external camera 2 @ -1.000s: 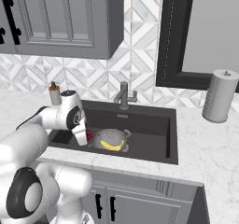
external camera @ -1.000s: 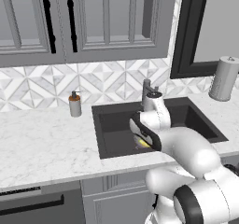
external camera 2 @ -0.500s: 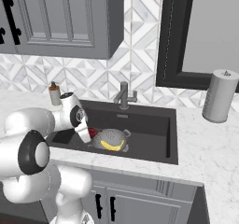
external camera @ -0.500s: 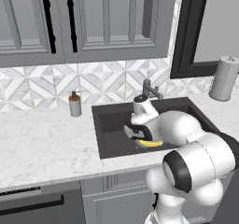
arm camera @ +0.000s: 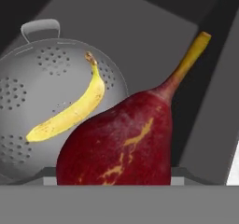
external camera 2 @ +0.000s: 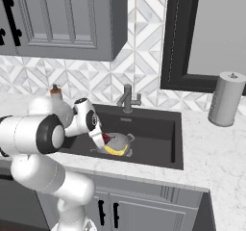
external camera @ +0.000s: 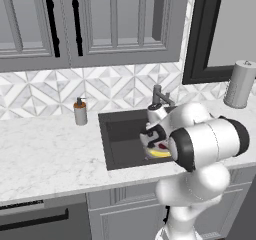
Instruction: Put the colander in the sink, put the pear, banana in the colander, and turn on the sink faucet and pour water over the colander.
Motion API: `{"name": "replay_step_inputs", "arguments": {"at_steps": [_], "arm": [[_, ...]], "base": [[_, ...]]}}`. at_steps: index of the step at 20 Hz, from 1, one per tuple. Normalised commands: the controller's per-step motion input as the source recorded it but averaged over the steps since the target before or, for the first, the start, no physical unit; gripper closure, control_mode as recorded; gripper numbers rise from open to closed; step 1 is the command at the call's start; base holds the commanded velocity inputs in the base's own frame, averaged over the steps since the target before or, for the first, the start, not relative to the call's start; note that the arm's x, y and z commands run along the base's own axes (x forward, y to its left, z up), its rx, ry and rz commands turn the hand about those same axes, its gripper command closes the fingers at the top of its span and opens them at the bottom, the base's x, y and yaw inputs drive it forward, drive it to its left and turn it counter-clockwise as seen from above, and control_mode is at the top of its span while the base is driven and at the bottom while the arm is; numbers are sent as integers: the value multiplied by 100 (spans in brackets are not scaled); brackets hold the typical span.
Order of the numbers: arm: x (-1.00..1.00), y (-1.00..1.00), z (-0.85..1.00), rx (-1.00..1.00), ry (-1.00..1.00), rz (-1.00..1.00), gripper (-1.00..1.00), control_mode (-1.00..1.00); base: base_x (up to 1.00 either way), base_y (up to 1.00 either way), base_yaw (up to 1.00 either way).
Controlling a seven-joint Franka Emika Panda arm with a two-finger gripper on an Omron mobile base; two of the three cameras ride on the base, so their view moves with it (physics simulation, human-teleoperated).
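Down in the sink (external camera 2: 158, 129), the gripper (external camera 2: 99, 141) is clamped on the pear (arm camera: 121, 141), holding it just above the colander (arm camera: 32, 101). That colander sits on the basin floor at the near side, with the banana (arm camera: 70, 112) lying curved inside it. Behind the basin on the counter (external camera: 45, 154) stands the sink faucet (external camera 2: 127, 97).

1. The pear (arm camera: 121, 141) hides the fingertips; its underside is cut off at the hand view's bottom.
2. The colander (arm camera: 42, 106) runs off the left edge.
3. The arm covers part of the sink (external camera: 117, 134).
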Motion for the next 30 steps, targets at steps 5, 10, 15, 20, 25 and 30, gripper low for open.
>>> {"name": "replay_step_inputs", "arguments": {"at_steps": [5,10,15,20,25,30], "arm": [[15,-22,-46,0,0,0,100,-100],[27,0,-43,0,0,0,100,-100],[37,0,-26,0,0,0,100,-100],[40,0,-20,-1,0,0,100,-100],[28,9,-45,-5,0,1,100,-100],[1,5,-63,-4,0,2,100,-100]], "base": [[0,0,0],[0,0,0],[0,0,0],[0,0,0],[0,0,0],[0,0,0]]}}
